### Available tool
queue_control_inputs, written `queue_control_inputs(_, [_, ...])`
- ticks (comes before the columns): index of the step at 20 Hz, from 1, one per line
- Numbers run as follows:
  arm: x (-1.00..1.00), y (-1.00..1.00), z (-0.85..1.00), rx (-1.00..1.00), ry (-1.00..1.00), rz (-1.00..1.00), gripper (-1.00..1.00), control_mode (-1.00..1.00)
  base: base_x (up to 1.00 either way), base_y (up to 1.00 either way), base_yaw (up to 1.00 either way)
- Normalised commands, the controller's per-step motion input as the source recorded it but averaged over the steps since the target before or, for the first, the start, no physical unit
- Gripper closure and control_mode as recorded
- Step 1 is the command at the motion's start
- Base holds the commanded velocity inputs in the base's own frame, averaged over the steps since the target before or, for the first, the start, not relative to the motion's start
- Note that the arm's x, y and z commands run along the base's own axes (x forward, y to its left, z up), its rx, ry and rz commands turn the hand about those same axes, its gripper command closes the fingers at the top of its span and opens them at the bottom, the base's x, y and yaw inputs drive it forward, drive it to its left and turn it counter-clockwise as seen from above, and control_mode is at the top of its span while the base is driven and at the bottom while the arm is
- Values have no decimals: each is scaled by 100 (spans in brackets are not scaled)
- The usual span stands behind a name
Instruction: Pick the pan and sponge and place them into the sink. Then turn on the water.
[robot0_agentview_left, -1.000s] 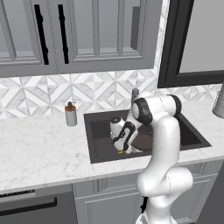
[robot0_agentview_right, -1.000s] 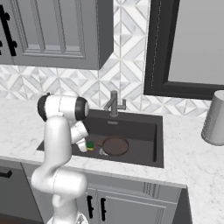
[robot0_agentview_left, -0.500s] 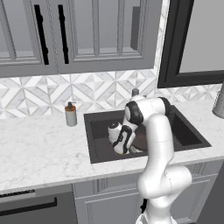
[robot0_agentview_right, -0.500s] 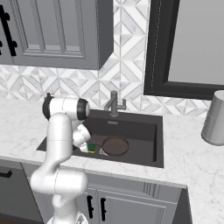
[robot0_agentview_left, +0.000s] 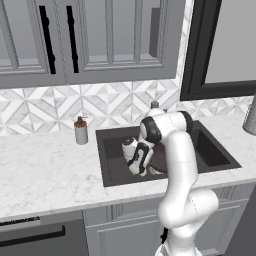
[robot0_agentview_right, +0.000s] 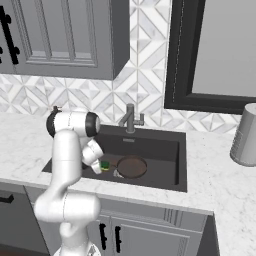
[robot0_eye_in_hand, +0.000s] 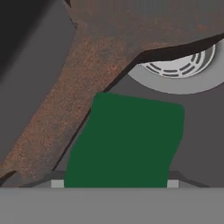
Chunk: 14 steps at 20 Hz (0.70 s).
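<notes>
1. Lying on the sink (robot0_agentview_right: 176, 165) floor: sponge (robot0_eye_in_hand: 127, 142), green face up, directly ahead of the gripper (robot0_agentview_left: 138, 169) and very close; long axis runs roughly along the hand's line of sight.
2. Pan (robot0_agentview_right: 132, 167): in the basin, just beside the sponge; its brown handle (robot0_eye_in_hand: 78, 105) passes close along one side of the sponge.
3. Drain (robot0_eye_in_hand: 179, 70): beyond the sponge, partly covered by the pan.
4. Gripper: low in the basin over the sponge; whether its jaws grip the sponge or stand clear, I cannot tell.
5. Faucet (robot0_agentview_right: 130, 118): behind the basin, no stream visible; judged the remaining step.
6. Soap dispenser (robot0_agentview_left: 80, 131): on the worktop (robot0_agentview_left: 50, 170), well apart.
</notes>
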Motion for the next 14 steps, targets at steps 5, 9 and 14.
queue_control_inputs(5, [-13, 0, 20, 0, -35, 0, -100, -100, 0, 0, 0])
queue_control_inputs(9, [-57, 0, 44, 0, -49, 0, -100, -100, 0, 0, 0])
queue_control_inputs(14, [-80, 1, 58, 0, -50, 0, -100, -100, 0, 0, 0])
